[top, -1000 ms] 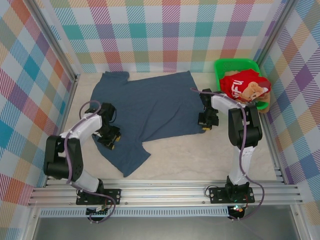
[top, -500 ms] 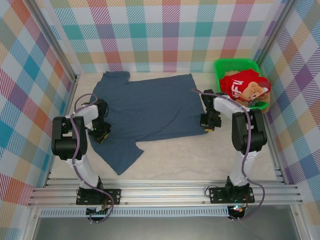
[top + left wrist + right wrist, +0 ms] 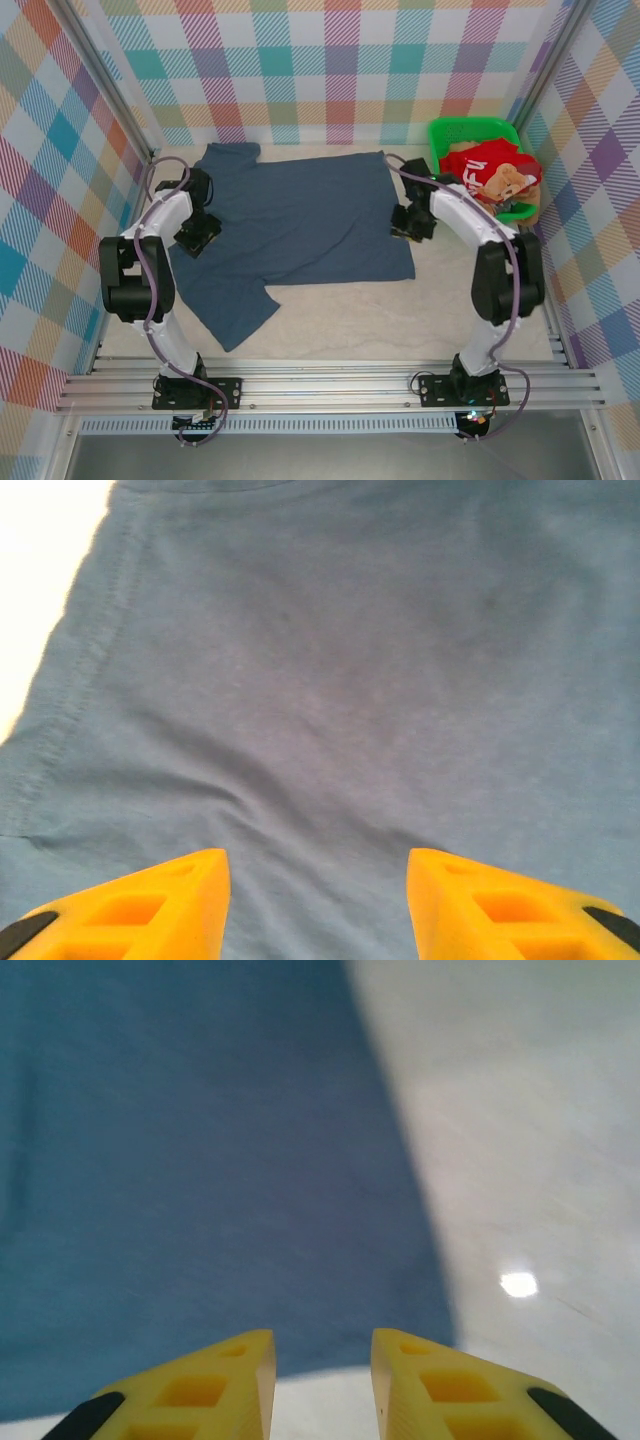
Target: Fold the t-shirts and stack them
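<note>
left gripper (image 3: 318, 880): yellow fingers a good way apart, nothing between them, just cloth underneath
right gripper (image 3: 322, 1360): fingers closer together but there's a clear gap, and it's got hold of nothing either
where the left one is: from above it (image 3: 197, 232) sits low over the left part of the blue t-shirt (image 3: 295, 225), roughly between the two sleeves
where the right one is: at the shirt's right edge (image 3: 408, 222); the wrist view has the cloth's corner just ahead of the fingers, with bare table (image 3: 520, 1160) off to the right
blue t-shirt: spread out mostly flat across the far half of the table, one sleeve pointing to the back left, the other flopping toward the near side, a few soft wrinkles in the left wrist view
red t-shirt (image 3: 480, 170): bunched up with white lettering, piled in the green basket (image 3: 470, 125) at the far right corner, some tan print showing on its right side
gap: basket and blue shirt are apart, with the right arm between them
</note>
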